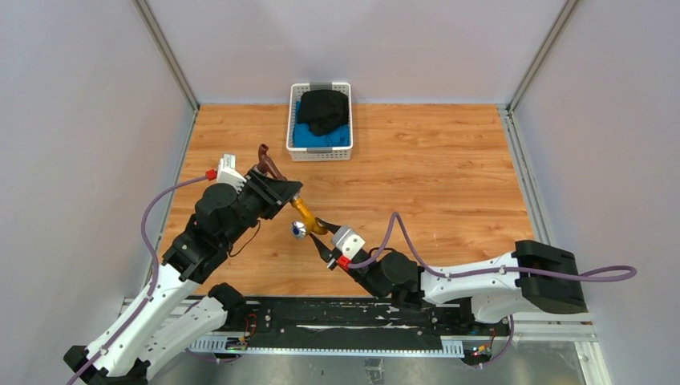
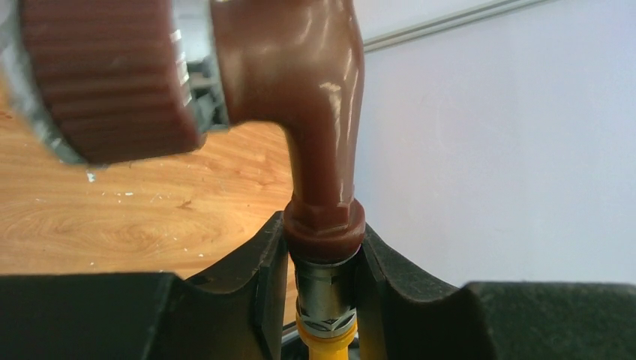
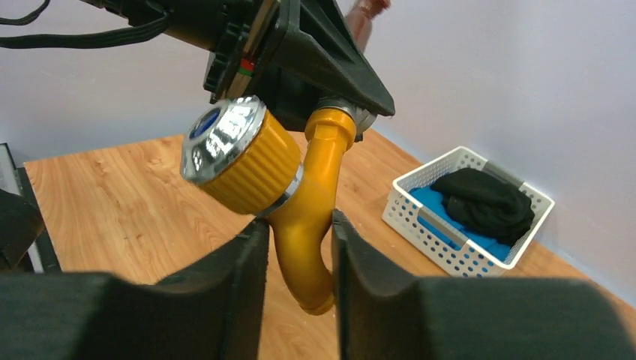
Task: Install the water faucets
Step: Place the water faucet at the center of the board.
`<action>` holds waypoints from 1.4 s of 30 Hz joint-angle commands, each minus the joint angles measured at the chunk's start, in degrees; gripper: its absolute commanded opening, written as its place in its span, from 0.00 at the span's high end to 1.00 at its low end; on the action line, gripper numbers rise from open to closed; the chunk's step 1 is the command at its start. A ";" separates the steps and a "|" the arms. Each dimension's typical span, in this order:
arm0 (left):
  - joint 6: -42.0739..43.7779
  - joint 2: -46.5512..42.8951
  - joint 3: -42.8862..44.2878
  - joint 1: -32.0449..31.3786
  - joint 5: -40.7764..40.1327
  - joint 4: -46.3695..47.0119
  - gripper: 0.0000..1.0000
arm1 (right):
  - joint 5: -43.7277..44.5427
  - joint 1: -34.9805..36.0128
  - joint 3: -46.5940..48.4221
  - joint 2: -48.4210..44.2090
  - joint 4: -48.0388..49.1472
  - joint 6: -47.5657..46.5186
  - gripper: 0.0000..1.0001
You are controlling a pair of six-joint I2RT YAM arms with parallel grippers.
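Both faucets are held in the air, joined end to end by a silvery fitting (image 2: 325, 289). The reddish-brown faucet (image 2: 319, 112) with its ribbed knob (image 2: 105, 75) sticks out past my left gripper (image 2: 324, 240), which is shut on its collar and the fitting. In the top view this faucet (image 1: 267, 162) rises from my left gripper (image 1: 282, 192). The brass-yellow faucet (image 3: 307, 217) has a ribbed knob with a chrome, blue-marked cap (image 3: 225, 139). My right gripper (image 3: 300, 255) is opening around its curved spout. In the top view the yellow faucet (image 1: 305, 215) spans from the left gripper to the right gripper (image 1: 325, 238).
A white perforated basket (image 1: 298, 151) holding black and blue cloth stands at the table's far edge; it also shows in the right wrist view (image 3: 420, 217). Grey walls with metal rails enclose the wooden table (image 1: 441, 176). A black rail runs along the near edge.
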 commanded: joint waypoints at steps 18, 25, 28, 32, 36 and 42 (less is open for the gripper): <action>9.88 18.16 -1.40 -0.37 10.11 9.83 1.00 | 16.21 -11.68 -11.86 -40.72 -48.28 21.29 0.35; 19.85 40.67 7.27 -8.46 20.70 20.71 1.00 | 15.60 -20.45 -6.67 -51.92 -67.77 29.54 0.35; 23.25 52.62 15.05 -10.72 25.35 20.54 1.00 | 16.58 -20.61 -3.88 -52.92 -72.66 29.47 0.35; 26.09 63.81 24.58 -10.83 25.93 15.75 1.00 | 17.19 -20.62 -0.99 -53.48 -77.86 31.44 0.36; 27.31 74.27 34.35 -10.83 30.29 13.64 1.00 | 17.10 -20.61 -0.47 -55.16 -80.41 33.15 0.36; 29.09 87.07 48.42 -10.92 32.34 8.78 1.00 | 16.97 -20.61 0.11 -57.54 -83.31 34.70 0.37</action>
